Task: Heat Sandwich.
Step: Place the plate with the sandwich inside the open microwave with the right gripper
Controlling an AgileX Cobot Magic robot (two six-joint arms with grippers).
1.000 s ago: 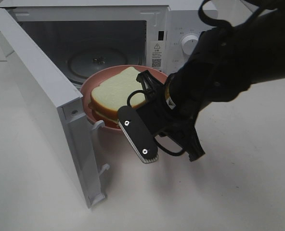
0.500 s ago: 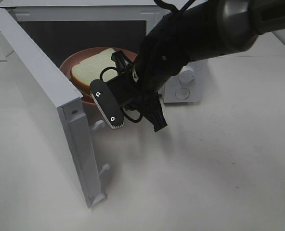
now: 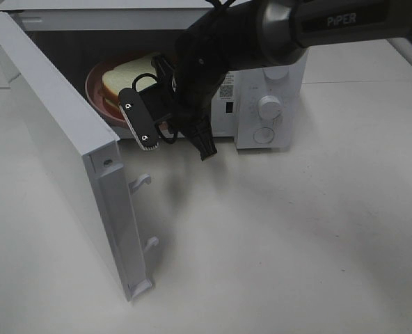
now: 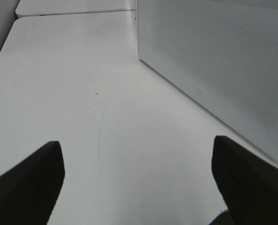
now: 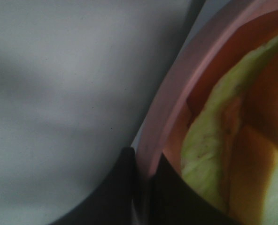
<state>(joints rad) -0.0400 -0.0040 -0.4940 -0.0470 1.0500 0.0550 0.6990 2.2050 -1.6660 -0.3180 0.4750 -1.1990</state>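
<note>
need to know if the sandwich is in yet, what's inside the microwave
The pink plate carrying the sandwich is inside the open microwave, its rim pinched by the right hand. The arm covers the cavity's right side and the plate's near edge; the turntable cannot be seen.

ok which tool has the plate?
The right tool, shut on the pink plate's rim, sandwich aboard, at the microwave's mouth. The left tool stands open over the table beside the door, holding nothing.
</note>
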